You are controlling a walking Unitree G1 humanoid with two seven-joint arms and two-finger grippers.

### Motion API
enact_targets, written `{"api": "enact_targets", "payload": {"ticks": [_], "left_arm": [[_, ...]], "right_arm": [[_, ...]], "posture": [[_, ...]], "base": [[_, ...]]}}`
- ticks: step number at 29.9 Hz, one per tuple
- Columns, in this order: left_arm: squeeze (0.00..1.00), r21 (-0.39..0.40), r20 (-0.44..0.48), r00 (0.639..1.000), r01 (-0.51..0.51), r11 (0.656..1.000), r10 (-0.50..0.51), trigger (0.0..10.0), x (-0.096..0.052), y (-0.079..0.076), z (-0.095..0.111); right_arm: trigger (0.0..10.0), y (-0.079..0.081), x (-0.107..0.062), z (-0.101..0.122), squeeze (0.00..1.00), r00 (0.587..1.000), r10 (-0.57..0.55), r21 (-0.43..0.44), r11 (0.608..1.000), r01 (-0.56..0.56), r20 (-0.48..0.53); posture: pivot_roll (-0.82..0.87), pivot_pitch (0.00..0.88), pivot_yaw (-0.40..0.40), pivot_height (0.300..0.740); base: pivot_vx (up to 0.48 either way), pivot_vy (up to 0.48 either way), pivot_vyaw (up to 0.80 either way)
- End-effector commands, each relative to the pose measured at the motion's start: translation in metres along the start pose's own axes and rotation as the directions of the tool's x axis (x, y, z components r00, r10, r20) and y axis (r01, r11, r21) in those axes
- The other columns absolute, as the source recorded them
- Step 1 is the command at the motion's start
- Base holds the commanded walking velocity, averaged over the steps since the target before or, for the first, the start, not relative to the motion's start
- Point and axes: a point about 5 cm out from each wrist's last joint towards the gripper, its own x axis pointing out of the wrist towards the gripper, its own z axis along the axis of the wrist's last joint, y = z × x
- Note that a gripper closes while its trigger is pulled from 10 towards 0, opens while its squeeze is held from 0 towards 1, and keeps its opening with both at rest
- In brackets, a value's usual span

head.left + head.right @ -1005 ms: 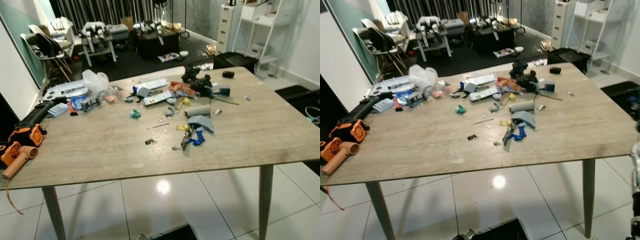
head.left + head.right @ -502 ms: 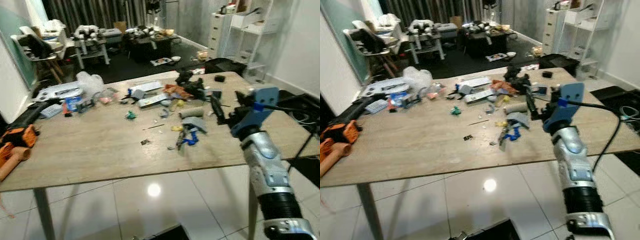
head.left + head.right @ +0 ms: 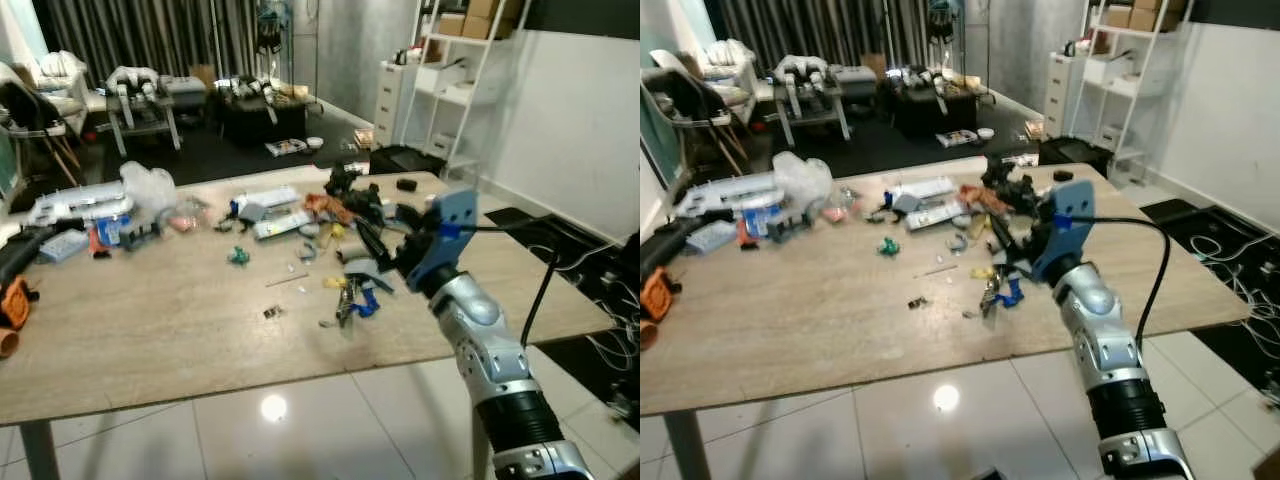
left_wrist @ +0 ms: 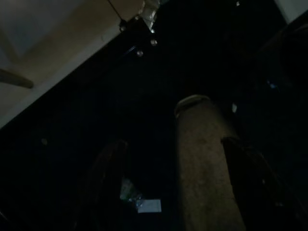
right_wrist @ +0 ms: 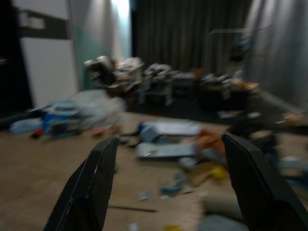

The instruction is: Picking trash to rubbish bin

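Scattered trash (image 3: 345,285) on table (image 3: 150,330), right hand (image 3: 385,245) above

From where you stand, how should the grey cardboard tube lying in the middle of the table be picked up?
Grip the grey cardboard tube across its round middle, coming down from above with the right tool, which hangs open just over it. The tube lies on its side on the table, so fingers either side of its long axis should close on the curve. Scraps crowd it, so go in slowly.

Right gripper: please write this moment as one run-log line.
right gripper: open, raised over table | trash pile: untouched
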Motion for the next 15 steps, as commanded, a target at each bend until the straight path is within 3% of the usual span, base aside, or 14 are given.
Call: {"api": "enact_targets", "payload": {"ticks": [1, 6, 9, 15], "left_arm": [[0.00, -0.018, -0.001, 1.000, -0.005, 1.000, 0.005, 10.0, 0.000, -0.001, -0.001], [0.00, -0.027, -0.003, 1.000, -0.012, 1.000, 0.012, 10.0, 0.000, 0.000, -0.003], [0.00, 0.013, -0.031, 0.999, -0.019, 1.000, 0.019, 10.0, -0.002, 0.004, -0.010], [0.00, 0.012, -0.037, 0.999, -0.022, 1.000, 0.023, 10.0, -0.003, 0.006, -0.013]], "right_arm": [[10.0, 0.004, 0.001, 0.001, 0.00, 1.000, 0.020, -0.004, 1.000, -0.020, -0.005], [10.0, 0.007, 0.002, -0.001, 0.00, 1.000, 0.029, -0.007, 1.000, -0.029, -0.010], [10.0, 0.007, 0.003, -0.002, 0.00, 1.000, 0.018, -0.011, 1.000, -0.019, -0.012], [10.0, -0.001, 0.002, -0.003, 0.00, 0.999, -0.035, -0.046, 0.998, 0.034, -0.023]], "posture": [[-0.27, 0.068, 0.028, 0.740], [-0.27, 0.071, 0.032, 0.740], [-0.26, 0.076, 0.037, 0.740], [-0.25, 0.084, 0.046, 0.740]], "base": [[0.247, 0.000, 0.00], [0.099, 0.000, 0.00], [0.000, -0.411, 0.00], [0.000, -0.466, 0.00]]}}
